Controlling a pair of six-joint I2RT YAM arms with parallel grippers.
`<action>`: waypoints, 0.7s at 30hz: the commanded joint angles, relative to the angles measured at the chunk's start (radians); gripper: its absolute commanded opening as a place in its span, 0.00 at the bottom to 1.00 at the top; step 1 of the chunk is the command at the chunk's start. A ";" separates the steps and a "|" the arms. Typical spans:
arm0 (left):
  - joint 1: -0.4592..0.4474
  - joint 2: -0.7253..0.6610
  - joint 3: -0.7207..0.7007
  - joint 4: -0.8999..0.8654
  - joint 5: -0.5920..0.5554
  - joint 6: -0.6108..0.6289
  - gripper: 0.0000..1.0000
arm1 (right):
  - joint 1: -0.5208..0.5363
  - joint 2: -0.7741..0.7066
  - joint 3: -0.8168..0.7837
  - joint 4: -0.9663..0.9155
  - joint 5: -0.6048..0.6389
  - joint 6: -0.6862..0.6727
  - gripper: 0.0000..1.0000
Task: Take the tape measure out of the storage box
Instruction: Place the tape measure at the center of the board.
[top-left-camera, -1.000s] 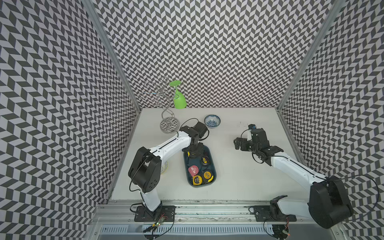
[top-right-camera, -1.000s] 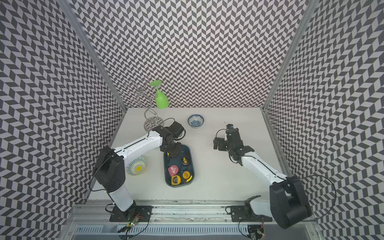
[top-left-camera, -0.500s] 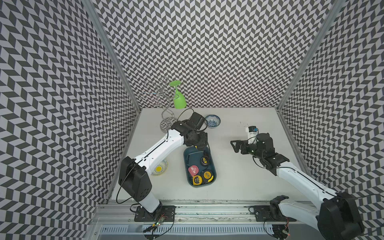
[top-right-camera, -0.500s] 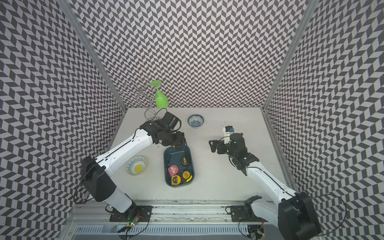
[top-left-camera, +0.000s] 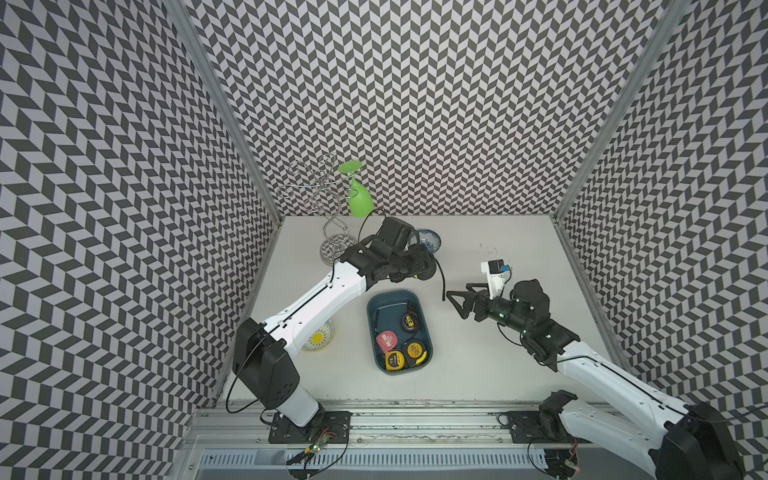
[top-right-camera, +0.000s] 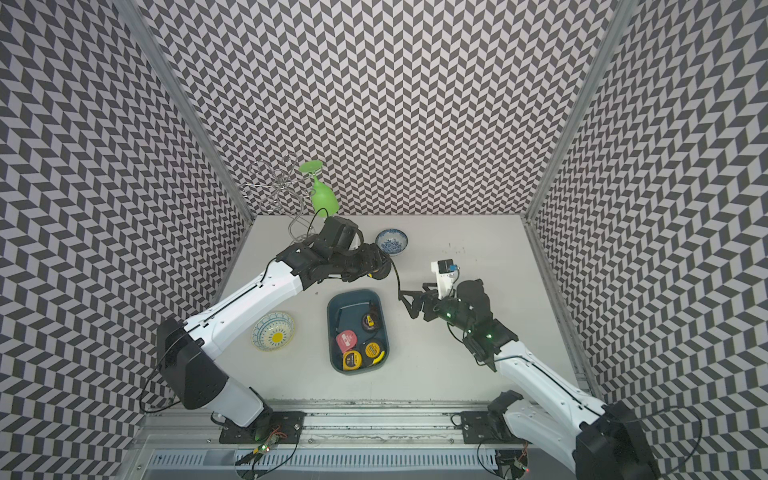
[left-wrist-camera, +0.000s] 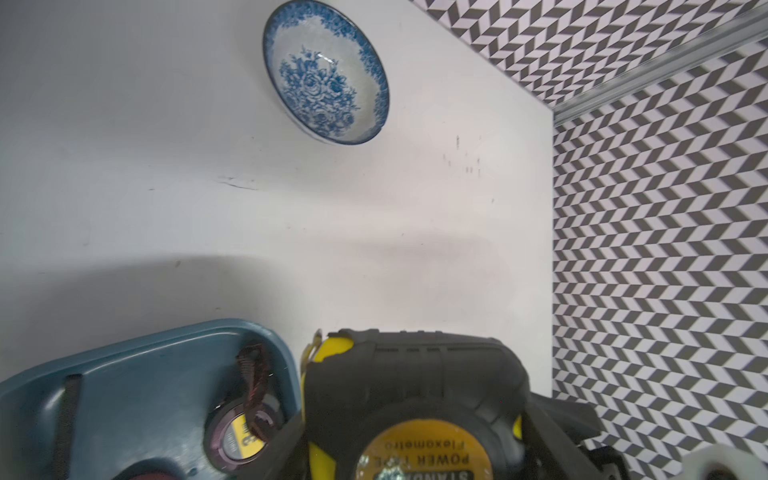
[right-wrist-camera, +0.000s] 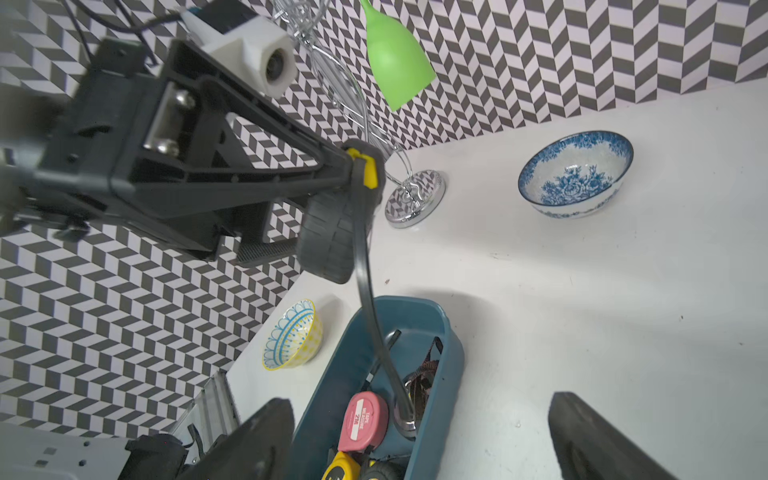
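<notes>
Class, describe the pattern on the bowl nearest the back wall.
The bowl is white with blue flowers, clearest in the left wrist view.

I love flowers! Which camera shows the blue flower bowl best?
Left wrist view: it looks down into the blue flower bowl, flowers sharp. Right wrist view shows it side-on; both top views show it tiny.

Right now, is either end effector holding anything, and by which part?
The left end effector holds a black-and-yellow tape measure, clamped across the rubber edges of its case. The right end effector is open and empty.
</notes>
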 joint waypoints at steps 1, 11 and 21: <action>-0.017 0.037 0.023 0.153 0.041 -0.077 0.00 | 0.018 0.003 0.004 0.095 0.017 0.009 1.00; -0.074 0.091 0.070 0.187 0.075 -0.108 0.00 | 0.052 0.061 0.034 0.178 0.086 0.041 0.99; -0.089 0.079 0.068 0.203 0.094 -0.125 0.00 | 0.057 0.109 0.024 0.275 0.138 0.126 0.97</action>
